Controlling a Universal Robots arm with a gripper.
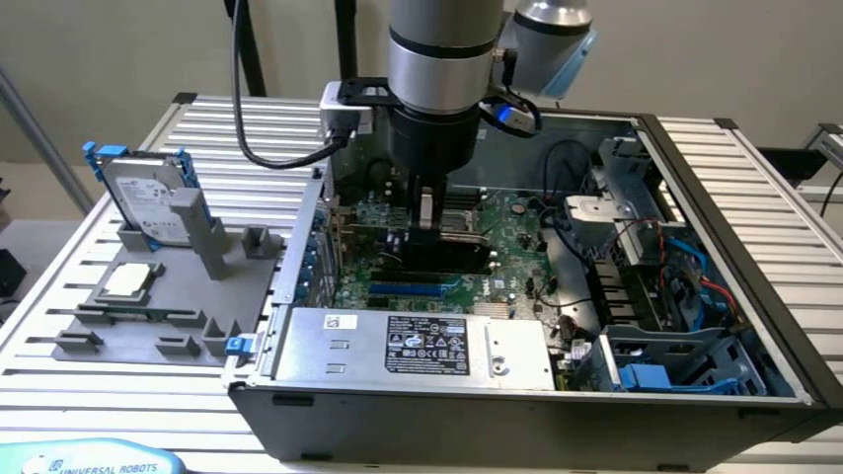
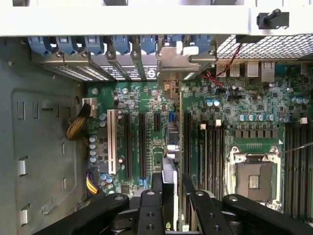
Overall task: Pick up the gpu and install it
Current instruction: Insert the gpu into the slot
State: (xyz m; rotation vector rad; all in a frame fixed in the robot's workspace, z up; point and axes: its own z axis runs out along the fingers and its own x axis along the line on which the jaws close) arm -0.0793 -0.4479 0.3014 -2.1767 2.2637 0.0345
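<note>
Here, the gripper (image 1: 428, 235) of a single robot arm reaches down into an open computer case (image 1: 527, 420), its fingers (image 2: 203, 208) pinching the gpu (image 1: 448, 259) by its upper edge. The card stands on edge directly over the motherboard (image 1: 514, 222). Its lower edge is down among the long expansion slots (image 2: 142, 142), and its silver bracket (image 2: 178, 58) sits at the motherboard's rear edge, against the row of blue-tabbed slot openings.

The pick-up is evidently done. The card is off the grey holder (image 1: 145, 326), which sits outside the case, well apart from the motherboard. A hard drive (image 1: 142, 197) and a small silver CPU chip (image 1: 128, 280) rest on that holder.

The card appears lined up with a slot to one side of the motherboard's empty processor socket (image 2: 254, 180). Whether its connector is fully seated cannot be told from these views. Judging by the grip, the install is not yet finished: the card has not been let go, and nothing shows it locked at the bracket.
</note>
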